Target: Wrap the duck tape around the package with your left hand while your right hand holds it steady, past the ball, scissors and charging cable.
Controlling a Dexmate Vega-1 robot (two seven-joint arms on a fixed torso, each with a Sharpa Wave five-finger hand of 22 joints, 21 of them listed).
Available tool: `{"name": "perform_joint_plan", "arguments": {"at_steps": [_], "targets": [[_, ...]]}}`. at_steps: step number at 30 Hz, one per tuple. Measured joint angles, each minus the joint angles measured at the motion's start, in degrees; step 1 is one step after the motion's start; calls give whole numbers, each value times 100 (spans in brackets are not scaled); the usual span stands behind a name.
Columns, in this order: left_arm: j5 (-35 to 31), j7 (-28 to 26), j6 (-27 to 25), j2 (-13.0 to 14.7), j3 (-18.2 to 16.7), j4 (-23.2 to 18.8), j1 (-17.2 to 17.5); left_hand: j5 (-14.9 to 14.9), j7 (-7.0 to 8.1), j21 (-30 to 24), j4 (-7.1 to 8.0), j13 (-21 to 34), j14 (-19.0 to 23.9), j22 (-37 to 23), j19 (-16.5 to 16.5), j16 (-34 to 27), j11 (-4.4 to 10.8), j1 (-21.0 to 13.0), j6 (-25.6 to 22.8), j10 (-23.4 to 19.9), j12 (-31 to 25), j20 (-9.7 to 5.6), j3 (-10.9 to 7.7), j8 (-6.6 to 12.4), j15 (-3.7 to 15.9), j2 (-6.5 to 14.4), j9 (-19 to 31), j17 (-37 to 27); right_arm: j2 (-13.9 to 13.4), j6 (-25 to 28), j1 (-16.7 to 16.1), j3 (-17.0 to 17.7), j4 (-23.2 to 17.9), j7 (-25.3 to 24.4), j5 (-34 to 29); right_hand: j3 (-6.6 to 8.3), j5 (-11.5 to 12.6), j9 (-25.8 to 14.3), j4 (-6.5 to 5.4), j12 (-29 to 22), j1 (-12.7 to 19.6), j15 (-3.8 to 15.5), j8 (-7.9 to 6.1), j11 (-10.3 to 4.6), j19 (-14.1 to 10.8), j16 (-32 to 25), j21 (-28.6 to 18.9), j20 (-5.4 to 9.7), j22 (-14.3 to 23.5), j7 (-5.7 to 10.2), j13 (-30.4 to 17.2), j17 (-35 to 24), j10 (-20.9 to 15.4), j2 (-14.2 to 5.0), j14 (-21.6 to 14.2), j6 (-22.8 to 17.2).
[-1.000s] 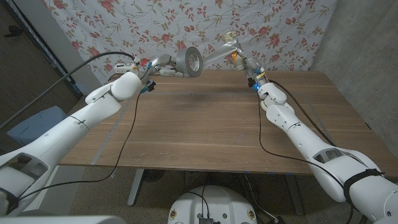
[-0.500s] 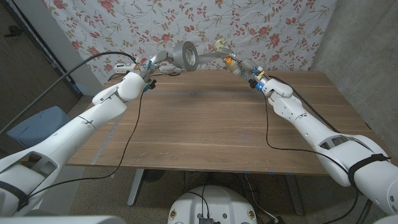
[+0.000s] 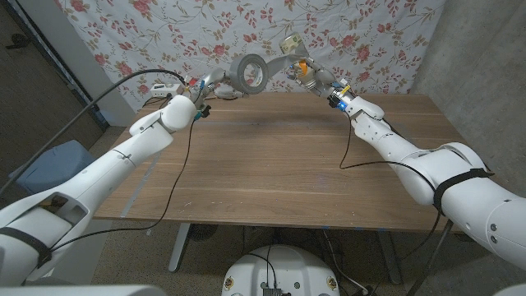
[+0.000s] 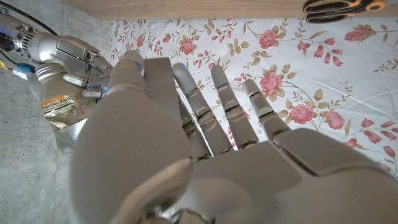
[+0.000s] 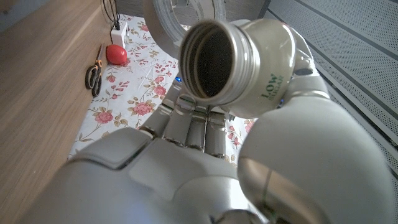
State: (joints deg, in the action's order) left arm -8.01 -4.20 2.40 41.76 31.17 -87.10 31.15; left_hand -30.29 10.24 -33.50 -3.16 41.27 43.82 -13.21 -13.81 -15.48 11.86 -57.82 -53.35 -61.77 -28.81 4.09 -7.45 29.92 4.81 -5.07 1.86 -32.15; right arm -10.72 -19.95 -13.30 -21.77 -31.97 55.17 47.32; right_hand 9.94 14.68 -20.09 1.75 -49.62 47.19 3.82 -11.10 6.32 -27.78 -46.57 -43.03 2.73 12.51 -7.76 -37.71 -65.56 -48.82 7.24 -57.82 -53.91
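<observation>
Two robot hands—left (image 3: 215, 82) gripping tape roll (image 3: 249, 71), right (image 3: 316, 80) gripping package (image 3: 292, 45)—over wooden table (image 3: 271, 164).

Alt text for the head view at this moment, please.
Above the far edge of a wooden table, the left hand holds up a grey roll of duck tape while the right hand holds a package beside it, before a floral cloth.
</observation>
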Motion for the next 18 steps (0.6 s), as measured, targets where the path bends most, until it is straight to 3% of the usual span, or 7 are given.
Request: {"name": "perform_joint_plan", "arguments": {"at_steps": [1,3,10,11,14,15,18], "targets": [[0,0,0,-18,19,49,-40,4,0,0,0,5,0,0,0,0,0,0,0,0,-4,0,0,0,0,0,0,-10,0,0,0,0,0,71,-43,20,18,-3,-20,0,0,0,0,-21,29,30,0,-9,0,14,0,-2,21,0,0,15],[75,134,63,-41,40,97,-75,21,1,-12,0,21,0,0,0,0,0,0,1,0,-17,0,0,0,0,0,0,-13,89,12,286,-59,509,225,-180,20,18,-5,-54,20,0,0,0,-51,29,50,0,-9,-19,19,0,-12,52,0,0,21],[96,169,91,-164,135,310,-230,43,6,-22,15,-14,-53,0,0,46,-1,-23,7,1,24,0,32,3,-10,25,0,-38,89,236,286,-59,509,492,-802,19,40,-27,-68,51,0,-1,7,-51,60,75,-22,22,-27,20,4,-32,52,0,1,22],[85,111,213,-171,140,320,-239,44,8,-22,8,-22,-53,0,0,46,-12,-34,6,13,29,0,39,3,-10,36,1,-39,89,255,705,-458,910,494,-838,8,40,-34,-80,65,0,-1,9,-51,83,100,-22,-3,-27,20,4,-32,52,0,1,23],[85,111,213,-206,162,368,-278,54,29,-66,23,-50,-53,0,0,68,-22,-35,-16,23,30,0,57,3,-10,36,0,-39,89,400,705,-458,910,497,-1122,4,81,-54,-83,71,0,0,18,-51,87,118,-22,-6,-27,30,31,-33,52,0,2,33],[17,-13,271,-218,168,383,-288,54,41,-66,23,-50,-53,0,0,68,-22,-35,-28,22,30,0,70,4,-10,36,0,-39,71,453,946,-768,1027,495,-1207,4,81,-54,-83,71,0,0,19,-51,87,121,-22,-6,-27,30,31,-33,52,0,2,33],[-19,-94,305,-253,181,428,-316,54,63,-66,26,-67,-53,1,0,68,-22,-35,-50,22,30,0,88,4,-10,37,1,-39,65,605,1073,-947,1073,446,-1450,4,102,-54,-83,71,0,20,26,-52,87,139,-22,-6,-53,31,32,-33,52,0,23,34]]}}
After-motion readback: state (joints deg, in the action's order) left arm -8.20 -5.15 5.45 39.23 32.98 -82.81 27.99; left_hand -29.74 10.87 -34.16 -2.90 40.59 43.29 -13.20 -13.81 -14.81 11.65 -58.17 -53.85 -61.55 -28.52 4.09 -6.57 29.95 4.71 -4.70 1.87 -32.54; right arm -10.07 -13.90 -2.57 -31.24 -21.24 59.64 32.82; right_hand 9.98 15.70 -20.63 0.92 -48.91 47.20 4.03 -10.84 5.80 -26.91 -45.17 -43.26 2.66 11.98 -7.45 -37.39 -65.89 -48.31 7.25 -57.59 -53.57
